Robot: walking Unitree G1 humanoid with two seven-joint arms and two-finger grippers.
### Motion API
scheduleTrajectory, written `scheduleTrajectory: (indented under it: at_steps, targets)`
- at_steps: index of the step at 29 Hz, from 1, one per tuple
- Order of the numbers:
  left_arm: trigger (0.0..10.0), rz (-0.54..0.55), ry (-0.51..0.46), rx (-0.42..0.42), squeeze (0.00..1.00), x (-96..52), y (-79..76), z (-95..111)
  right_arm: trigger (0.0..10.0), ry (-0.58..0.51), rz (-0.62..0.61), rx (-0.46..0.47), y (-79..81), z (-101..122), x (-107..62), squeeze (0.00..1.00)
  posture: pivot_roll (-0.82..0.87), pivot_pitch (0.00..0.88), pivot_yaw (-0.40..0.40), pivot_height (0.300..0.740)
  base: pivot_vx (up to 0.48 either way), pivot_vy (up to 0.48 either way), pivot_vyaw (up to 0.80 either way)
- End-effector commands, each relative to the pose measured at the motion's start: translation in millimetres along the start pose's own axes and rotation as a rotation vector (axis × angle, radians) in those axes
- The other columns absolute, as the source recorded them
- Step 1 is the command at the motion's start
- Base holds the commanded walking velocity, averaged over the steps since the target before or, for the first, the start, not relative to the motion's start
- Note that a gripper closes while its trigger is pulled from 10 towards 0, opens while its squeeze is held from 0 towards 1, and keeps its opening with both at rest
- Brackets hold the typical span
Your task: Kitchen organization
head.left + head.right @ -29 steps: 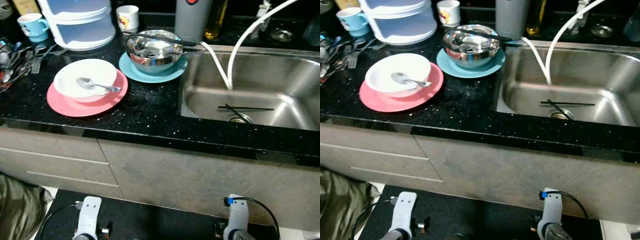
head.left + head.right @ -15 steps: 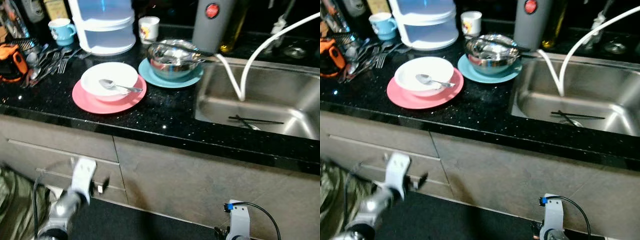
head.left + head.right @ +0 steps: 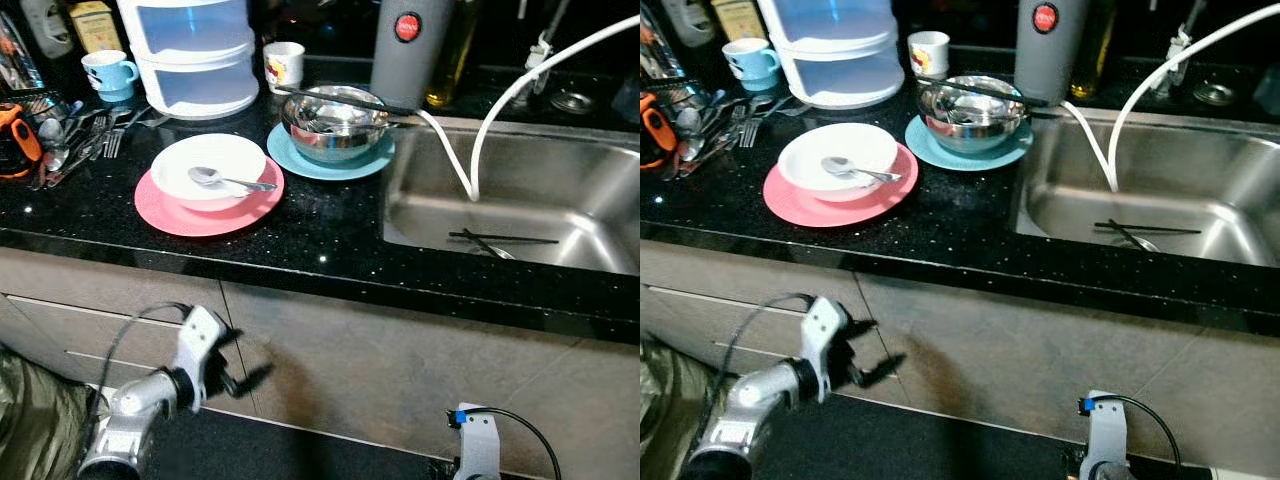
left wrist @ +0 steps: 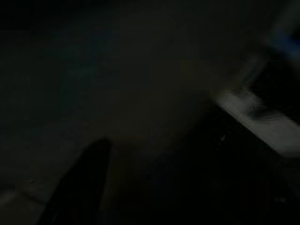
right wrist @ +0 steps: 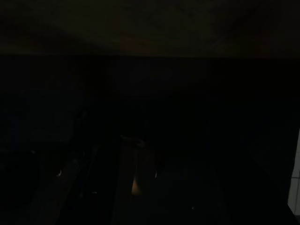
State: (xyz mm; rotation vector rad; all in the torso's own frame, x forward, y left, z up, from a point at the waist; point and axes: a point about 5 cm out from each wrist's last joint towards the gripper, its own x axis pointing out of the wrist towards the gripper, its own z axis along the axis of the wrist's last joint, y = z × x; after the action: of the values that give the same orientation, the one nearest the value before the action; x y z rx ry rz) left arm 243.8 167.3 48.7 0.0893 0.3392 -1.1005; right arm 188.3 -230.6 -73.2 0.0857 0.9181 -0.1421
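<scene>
On the black counter (image 3: 300, 230) a pink plate (image 3: 165, 208) carries a white bowl (image 3: 205, 160) with a spoon (image 3: 216, 180) in it. Beside it a blue plate (image 3: 290, 155) holds a steel bowl (image 3: 335, 125) with black chopsticks (image 3: 340, 98) laid across the rim. More chopsticks (image 3: 505, 238) lie in the steel sink (image 3: 590, 170). My left gripper (image 3: 241, 358) is open and empty, low in front of the cabinet drawers (image 3: 70, 310), well below the counter edge. My right arm (image 3: 478, 445) hangs idle at the bottom.
At the back stand a plastic drawer box (image 3: 195, 50), a white mug (image 3: 283, 65), a blue mug (image 3: 108, 72) and a grey flask (image 3: 405, 45). Loose cutlery (image 3: 75, 140) and an orange object (image 3: 15, 135) lie at far left. A white hose (image 3: 480, 130) hangs into the sink.
My left arm has risen from hanging at the bottom and swung right, in front of the drawers. The camera has shifted a little. The right arm has stayed put.
</scene>
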Motion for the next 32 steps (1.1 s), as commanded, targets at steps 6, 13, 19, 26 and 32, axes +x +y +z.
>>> scheduleTrajectory:
  at_steps: [6,13,19,26,32]
  targets:
    - [10.0,-0.272,-0.067,0.115,0.0,0.4,-28.8,52,10.0,0.025,-0.01,-0.007,-1.4,-5,-0.8,0.0,0.05,0.085,-0.006,0.74,0.0,0.0,0.0]
    - [10.0,-0.315,-0.158,0.389,0.0,8.8,-46.6,131,10.0,0.023,-0.015,-0.013,-2.0,-5,-0.9,0.0,0.04,0.082,-0.004,0.74,0.0,0.0,0.0]
    - [10.0,-0.06,-0.209,0.659,0.0,5.6,-38.2,191,10.0,0.025,-0.016,-0.021,-3.0,-4,-0.8,0.0,0.05,0.081,-0.012,0.74,0.0,0.0,0.0]
    - [10.0,0.332,-0.13,0.824,0.0,-4.0,-3.9,212,10.0,0.027,-0.017,-0.03,-4.2,-4,-0.9,0.0,0.05,0.086,-0.017,0.74,0.0,0.0,0.0]
    - [10.0,0.376,-0.134,0.822,0.0,-5.7,-5.7,215,10.0,0.029,-0.019,-0.036,-4.9,-4,-1.1,0.0,0.05,0.09,-0.019,0.74,0.0,0.0,0.0]
